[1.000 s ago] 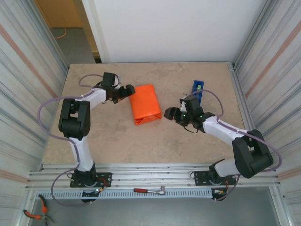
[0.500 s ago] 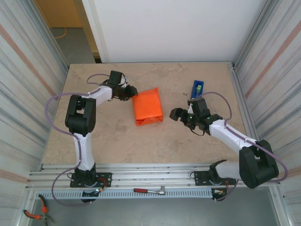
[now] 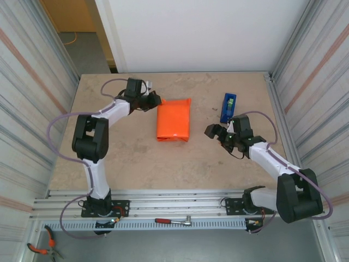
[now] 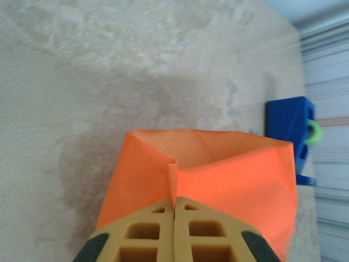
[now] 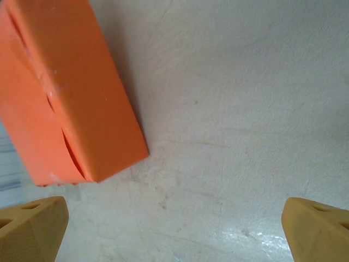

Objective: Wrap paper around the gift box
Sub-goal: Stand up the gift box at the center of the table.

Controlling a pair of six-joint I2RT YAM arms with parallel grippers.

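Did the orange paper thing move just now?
Yes. The paper swung round and slid a little toward the blue tape dispenser, pinched by the left hand.

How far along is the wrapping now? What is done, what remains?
Done: the paper is wrapped round the body, but the far end is still open. In hand: the left gripper is shut on a fold at its far end. Left: flattening and probably taping that end; the right gripper is open and the tape dispenser lies apart.
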